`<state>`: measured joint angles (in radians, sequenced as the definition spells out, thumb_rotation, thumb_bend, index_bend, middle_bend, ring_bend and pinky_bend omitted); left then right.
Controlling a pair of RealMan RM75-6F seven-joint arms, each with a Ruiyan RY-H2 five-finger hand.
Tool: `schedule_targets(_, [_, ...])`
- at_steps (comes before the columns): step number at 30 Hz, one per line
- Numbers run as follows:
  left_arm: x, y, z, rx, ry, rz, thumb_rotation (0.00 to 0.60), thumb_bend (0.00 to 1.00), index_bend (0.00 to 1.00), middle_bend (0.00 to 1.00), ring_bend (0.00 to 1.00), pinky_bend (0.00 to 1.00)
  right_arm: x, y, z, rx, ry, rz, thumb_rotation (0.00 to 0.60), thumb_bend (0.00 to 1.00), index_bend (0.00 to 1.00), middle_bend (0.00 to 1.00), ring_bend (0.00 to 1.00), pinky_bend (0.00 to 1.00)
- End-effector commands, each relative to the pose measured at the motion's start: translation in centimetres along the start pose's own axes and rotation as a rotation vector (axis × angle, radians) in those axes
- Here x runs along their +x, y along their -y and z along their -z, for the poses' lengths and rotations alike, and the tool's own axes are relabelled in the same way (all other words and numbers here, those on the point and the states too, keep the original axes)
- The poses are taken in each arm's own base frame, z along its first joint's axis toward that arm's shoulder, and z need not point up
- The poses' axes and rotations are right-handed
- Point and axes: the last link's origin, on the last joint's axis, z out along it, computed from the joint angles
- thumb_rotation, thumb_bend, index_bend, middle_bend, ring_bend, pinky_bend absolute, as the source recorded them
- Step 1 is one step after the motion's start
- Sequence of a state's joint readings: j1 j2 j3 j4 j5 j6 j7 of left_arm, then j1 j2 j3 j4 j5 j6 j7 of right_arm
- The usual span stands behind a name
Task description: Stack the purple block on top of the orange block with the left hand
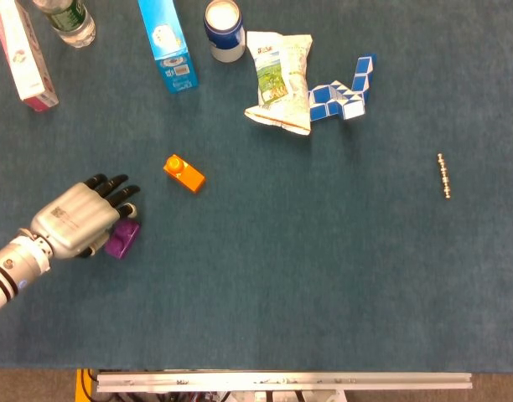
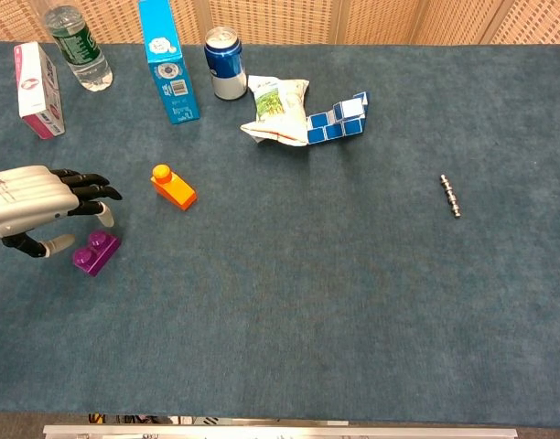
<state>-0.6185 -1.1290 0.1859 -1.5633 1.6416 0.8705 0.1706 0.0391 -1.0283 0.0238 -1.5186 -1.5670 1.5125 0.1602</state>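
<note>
Overall, counter (image 2: 353, 320) carried blue carpet-like cover. Left hand (image 1: 80, 218) hovered over purple block (image 1: 122, 239), fingers spread, thumb beside block; grip not evident. Blue carton (image 2: 166, 64), pink box (image 2: 37, 91), snack bag (image 2: 275, 110), blue can (image 2: 225, 62), bottle (image 2: 79, 37) stood along rear; writing unreadable. Orange block (image 1: 183, 173) lay near, apart from purple block.

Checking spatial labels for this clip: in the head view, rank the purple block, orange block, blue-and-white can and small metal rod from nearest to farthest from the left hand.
From the left hand:
1. Purple block, right beside its fingers.
2. Orange block, up and right.
3. Blue-and-white can, far edge.
4. Small metal rod, far right.
</note>
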Motion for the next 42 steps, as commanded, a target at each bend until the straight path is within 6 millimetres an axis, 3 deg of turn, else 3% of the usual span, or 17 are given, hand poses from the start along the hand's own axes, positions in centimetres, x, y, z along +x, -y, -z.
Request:
schedule_targets(1, [0.2, 0.6, 0.2, 0.023, 0.007, 0.007, 0.600, 0.52, 0.25, 0.11, 0.04, 0.14, 0.0, 0.0, 0.0, -0.001, -0.001, 0.000, 0.600, 0.26, 0.49, 0.55, 0.47, 0.50])
schedule_targets(6, [0.3, 0.0, 1.2, 0.016, 0.016, 0.093, 0.600, 0.52, 0.25, 0.11, 0.04, 0.14, 0.0, -0.1, 0.0, -0.005, 0.000, 0.000, 0.600, 0.26, 0.49, 0.55, 0.47, 0.50])
schedule_targets(11, [0.2, -1.2, 1.8, -0.038, 0.020, 0.054, 0.600, 0.52, 0.25, 0.10, 0.03, 0.13, 0.0, 0.0, 0.0, -0.001, -0.002, -0.001, 0.600, 0.26, 0.49, 0.55, 0.47, 0.50])
schedule_targets(24, [-0.4, -2.5, 1.0, -0.065, 0.048, -0.025, 0.600, 0.52, 0.25, 0.04, 0.00, 0.09, 0.1, -0.2, 0.2, -0.007, -0.005, 0.000, 0.600, 0.26, 0.49, 0.55, 0.47, 0.51])
schedule_targets(33, [-1.0, -0.7, 0.7, -0.006, 0.083, -0.067, 0.600, 0.52, 0.25, 0.03, 0.00, 0.09, 0.1, -0.3, 0.2, -0.010, -0.007, -0.001, 0.600, 0.26, 0.49, 0.55, 0.47, 0.51])
schedule_targets(42, [-2.0, 1.9, 2.1, 0.083, 0.120, -0.028, 0.600, 0.51, 0.25, 0.03, 0.00, 0.08, 0.1, -0.4, 0.3, -0.011, -0.010, -0.002, 0.600, 0.26, 0.49, 0.55, 0.47, 0.51])
